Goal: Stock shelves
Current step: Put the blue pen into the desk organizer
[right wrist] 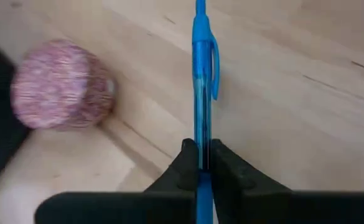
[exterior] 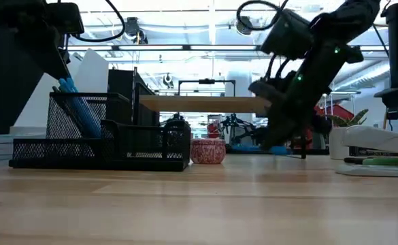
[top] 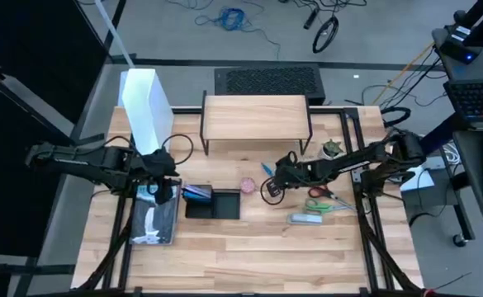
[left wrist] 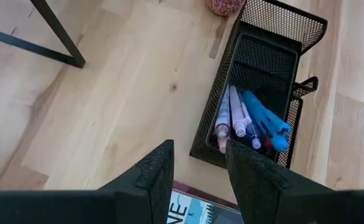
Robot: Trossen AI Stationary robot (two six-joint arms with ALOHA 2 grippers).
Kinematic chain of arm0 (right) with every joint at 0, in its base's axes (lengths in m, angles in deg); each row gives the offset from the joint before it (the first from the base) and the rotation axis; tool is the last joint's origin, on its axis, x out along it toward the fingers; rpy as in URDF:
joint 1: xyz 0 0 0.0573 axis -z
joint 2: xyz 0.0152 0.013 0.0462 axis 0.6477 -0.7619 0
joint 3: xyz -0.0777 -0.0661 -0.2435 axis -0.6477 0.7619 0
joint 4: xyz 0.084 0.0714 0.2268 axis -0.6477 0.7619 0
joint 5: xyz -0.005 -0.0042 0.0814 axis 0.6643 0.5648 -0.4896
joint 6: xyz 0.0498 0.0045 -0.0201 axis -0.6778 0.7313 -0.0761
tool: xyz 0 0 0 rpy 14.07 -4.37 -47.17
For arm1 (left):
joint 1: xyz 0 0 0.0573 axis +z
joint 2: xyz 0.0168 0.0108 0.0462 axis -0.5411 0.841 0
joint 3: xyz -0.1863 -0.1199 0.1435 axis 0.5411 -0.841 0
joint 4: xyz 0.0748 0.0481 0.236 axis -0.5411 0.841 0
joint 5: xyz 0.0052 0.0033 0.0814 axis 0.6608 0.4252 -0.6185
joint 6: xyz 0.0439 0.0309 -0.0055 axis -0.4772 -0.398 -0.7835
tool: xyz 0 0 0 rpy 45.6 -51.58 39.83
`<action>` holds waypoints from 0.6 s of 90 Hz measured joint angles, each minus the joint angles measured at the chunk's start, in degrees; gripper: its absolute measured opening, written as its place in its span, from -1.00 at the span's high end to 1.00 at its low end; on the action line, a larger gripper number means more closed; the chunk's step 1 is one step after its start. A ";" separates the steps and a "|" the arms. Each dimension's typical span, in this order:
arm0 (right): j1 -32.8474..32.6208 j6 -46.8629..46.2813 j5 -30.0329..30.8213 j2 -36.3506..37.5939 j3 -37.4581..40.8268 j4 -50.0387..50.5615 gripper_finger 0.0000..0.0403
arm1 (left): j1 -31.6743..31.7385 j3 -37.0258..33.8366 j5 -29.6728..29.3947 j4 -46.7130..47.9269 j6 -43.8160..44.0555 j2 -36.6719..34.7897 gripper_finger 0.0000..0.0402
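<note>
Right gripper (right wrist: 198, 163): pinches blue pen (right wrist: 201, 74) partway along. You risk it pivoting loose.
Left gripper (left wrist: 197, 163): fingers slightly spread, nine o'clock of organizer (left wrist: 256, 74).

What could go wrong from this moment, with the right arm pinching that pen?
The right gripper pinches the thin blue plastic pen near its middle, so it may pivot or slip out. The small pink speckled cup sits close by on the table and could be knocked as the arm swings. The left gripper, open to the left of the black mesh organizer tray, could crowd a drop there.
</note>
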 joint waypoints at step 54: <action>-4.28 19.71 0.42 0.71 -0.15 -45.78 0.99 | 0.00 0.00 4.44 -16.77 -2.82 0.01 0.34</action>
